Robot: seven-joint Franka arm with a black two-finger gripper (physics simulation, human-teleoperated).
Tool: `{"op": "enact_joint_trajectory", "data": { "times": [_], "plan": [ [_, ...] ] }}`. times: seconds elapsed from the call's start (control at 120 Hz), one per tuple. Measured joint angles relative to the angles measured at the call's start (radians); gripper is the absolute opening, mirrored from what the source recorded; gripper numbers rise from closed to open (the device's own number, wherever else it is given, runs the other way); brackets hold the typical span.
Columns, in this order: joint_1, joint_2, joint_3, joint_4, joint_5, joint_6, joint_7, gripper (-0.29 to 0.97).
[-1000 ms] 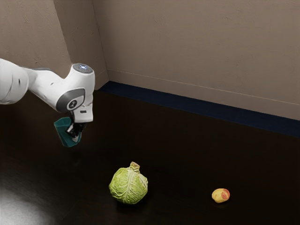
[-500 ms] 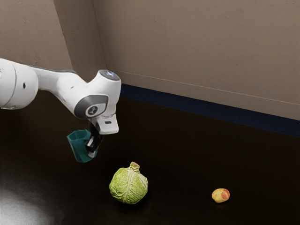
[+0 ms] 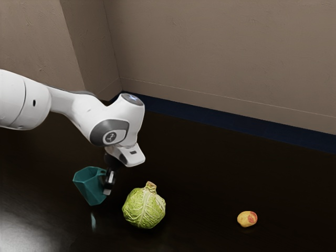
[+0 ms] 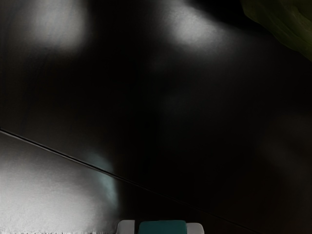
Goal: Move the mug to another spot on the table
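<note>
**Teal mug held low beside the cabbage**

The arm (image 3: 63,107) reaches in from the exterior view's left and bends down over the dark, glossy tabletop (image 3: 210,173). Its black fingers (image 3: 109,178) are closed narrowly on the mug (image 3: 89,185), pinching the handle on the side that faces the cabbage (image 3: 144,206).

The mug is a deep teal, with flat, faceted sides that narrow toward its base. It is tilted, with its open mouth upward and leaning toward the exterior view's left. The rim looks a shade lighter than the body. The handle juts out between the fingers.

The mug sits low, just to the exterior view's left of the cabbage and apart from it. A faint pale reflection lies on the tabletop beneath its base. Whether the base touches the surface cannot be told.

A small yellow fruit with a red blush (image 3: 247,218) lies well apart, toward the exterior view's right.

In the wrist view, a teal strip of the mug (image 4: 162,227) shows right under the hand, between two pale blocks. The green leaves of the cabbage (image 4: 285,19) show off to one side, across the dark tabletop (image 4: 185,122).
</note>
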Motion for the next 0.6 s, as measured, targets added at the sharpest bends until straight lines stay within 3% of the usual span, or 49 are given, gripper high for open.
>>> {"op": "enact_joint_trajectory", "data": {
  "times": [0.108, 0.35, 0.6],
  "plan": [
    [0.002, 0.003, 0.0, 0.0, -0.001, -0.002, -0.052, -0.08],
    [0.003, 0.022, 0.001, 0.001, -0.06, -0.04, -0.137, 0.39],
    [0.002, 0.018, -0.001, 0.012, -0.105, -0.055, -0.194, 0.59]
  ]
}}
